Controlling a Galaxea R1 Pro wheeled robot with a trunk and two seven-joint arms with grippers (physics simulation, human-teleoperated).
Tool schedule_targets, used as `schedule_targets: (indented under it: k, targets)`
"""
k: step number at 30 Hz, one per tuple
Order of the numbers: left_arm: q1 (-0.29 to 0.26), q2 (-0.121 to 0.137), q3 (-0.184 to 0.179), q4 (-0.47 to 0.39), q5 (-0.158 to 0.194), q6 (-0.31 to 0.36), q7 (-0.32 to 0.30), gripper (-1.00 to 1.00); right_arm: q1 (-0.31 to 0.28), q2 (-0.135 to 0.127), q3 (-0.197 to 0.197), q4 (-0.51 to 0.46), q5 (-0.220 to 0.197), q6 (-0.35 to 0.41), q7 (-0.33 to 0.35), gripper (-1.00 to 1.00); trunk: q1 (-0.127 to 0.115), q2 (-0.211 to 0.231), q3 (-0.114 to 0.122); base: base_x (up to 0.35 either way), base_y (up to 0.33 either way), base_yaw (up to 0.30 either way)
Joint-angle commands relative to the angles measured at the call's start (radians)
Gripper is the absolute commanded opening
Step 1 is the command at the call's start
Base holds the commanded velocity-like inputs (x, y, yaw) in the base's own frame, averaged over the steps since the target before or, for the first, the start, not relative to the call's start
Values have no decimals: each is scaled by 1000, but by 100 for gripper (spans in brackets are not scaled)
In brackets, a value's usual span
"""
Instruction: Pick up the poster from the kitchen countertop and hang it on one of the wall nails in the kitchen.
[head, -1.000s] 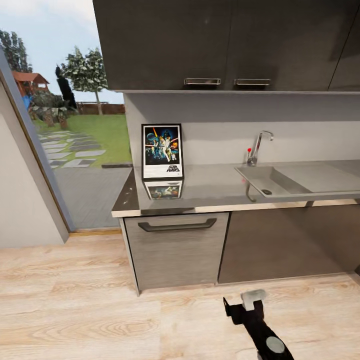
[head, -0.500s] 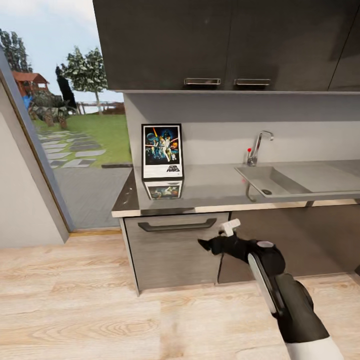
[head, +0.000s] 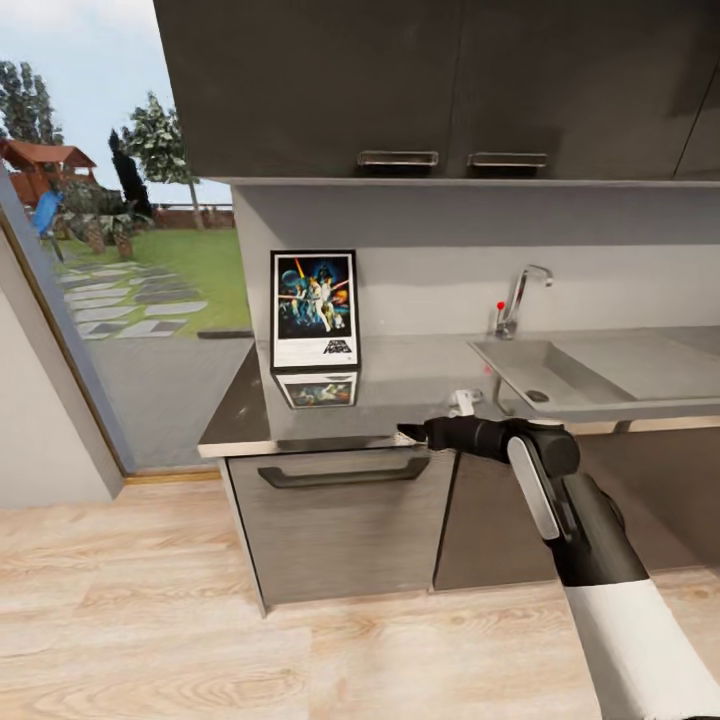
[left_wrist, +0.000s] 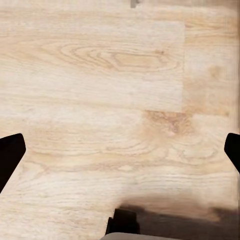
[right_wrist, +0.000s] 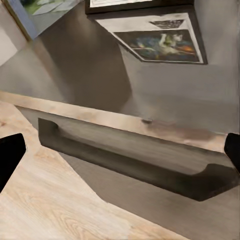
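1. Upright at the back of the kitchen countertop (head: 420, 375), the poster (head: 314, 310) leans against the wall, left of the sink (head: 560, 368).
2. Right gripper (head: 432, 420) hovers at the countertop's front edge above the drawer handle (right_wrist: 130, 155), fingers spread, holding nothing.
3. Left gripper (left_wrist: 120, 150) faces the wood floor (left_wrist: 110, 75), fingers wide apart.

Bright even daylight, soft renders, mirror-glossy countertop (head: 420, 385)
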Motion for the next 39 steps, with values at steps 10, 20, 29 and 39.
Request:
schedule_targets:
  k: [10,20,29,39]
  targets:
    - [0,13,3,-5,0,-2,0,100,-37,-5,-3,17,-59,5,1,100,1,0,-1,222,-79,0]
    - [0,26,19,-8,0,-2,0,100,-158,-19,-3,289,-56,-43,150,100,1,0,-1,16,-5,0]
    - [0,27,64,-11,0,-2,-1,100,-259,-21,2,460,-55,-128,225,100,1,0,-1,169,0,0]
    - [0,27,67,-11,-1,-2,-1,100,-263,-25,6,464,-55,-191,288,100,1,0,-1,159,0,0]
